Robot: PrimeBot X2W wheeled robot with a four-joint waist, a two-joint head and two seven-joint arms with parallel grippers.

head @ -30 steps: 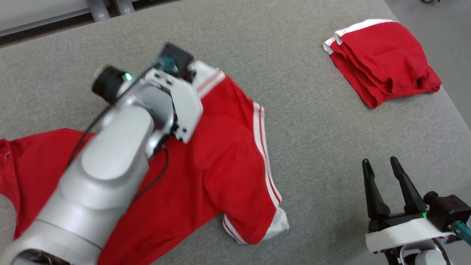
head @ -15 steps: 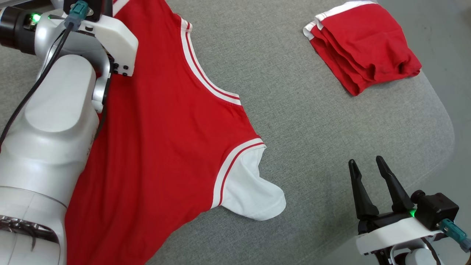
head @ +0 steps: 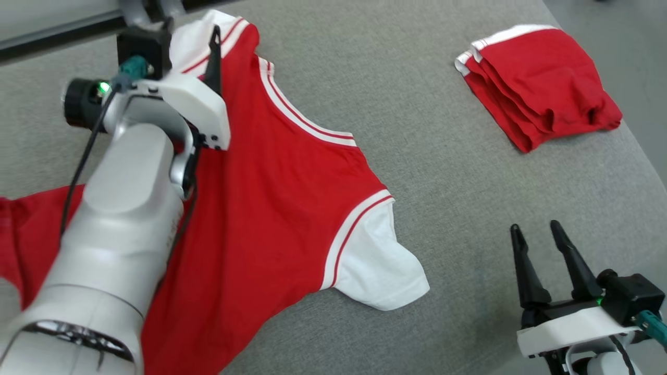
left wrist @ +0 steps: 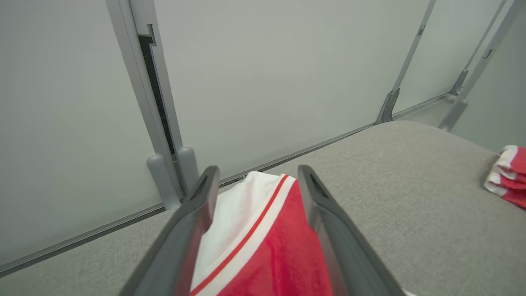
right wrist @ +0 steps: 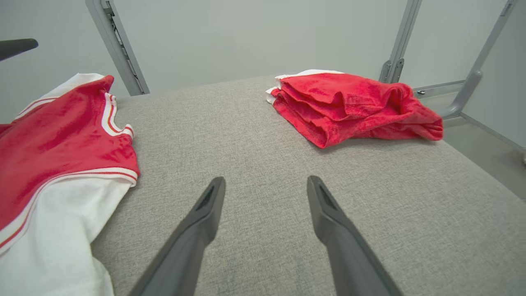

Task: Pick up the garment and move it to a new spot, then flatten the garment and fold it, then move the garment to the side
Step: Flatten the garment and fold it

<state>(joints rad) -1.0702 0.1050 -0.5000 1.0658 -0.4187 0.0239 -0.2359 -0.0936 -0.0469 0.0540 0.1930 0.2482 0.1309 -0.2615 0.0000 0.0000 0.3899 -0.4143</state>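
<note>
The garment (head: 281, 177) is a red shirt with white sleeves and white-striped trim, spread across the grey table (head: 443, 172). One white sleeve points toward the near edge and the other lies at the far left. My left gripper (head: 200, 39) hovers over that far sleeve. In the left wrist view my left gripper (left wrist: 257, 170) stands open, with the sleeve's white and red cloth (left wrist: 271, 255) lying loose between the fingers. My right gripper (head: 535, 226) is open and empty at the lower right, to the right of the near sleeve (right wrist: 53, 131).
A second red garment (head: 542, 83), folded into a stack, lies at the table's far right corner (right wrist: 349, 102). A pale wall with grey metal posts (left wrist: 160, 123) stands just beyond the far edge. The table's right edge drops to the floor (head: 646, 62).
The left arm drew the bunched shirt out toward the far left and stretched it flat. Its jaws, shut on the sleeve before, have now opened. The right gripper has stayed put; the camera shifted.
</note>
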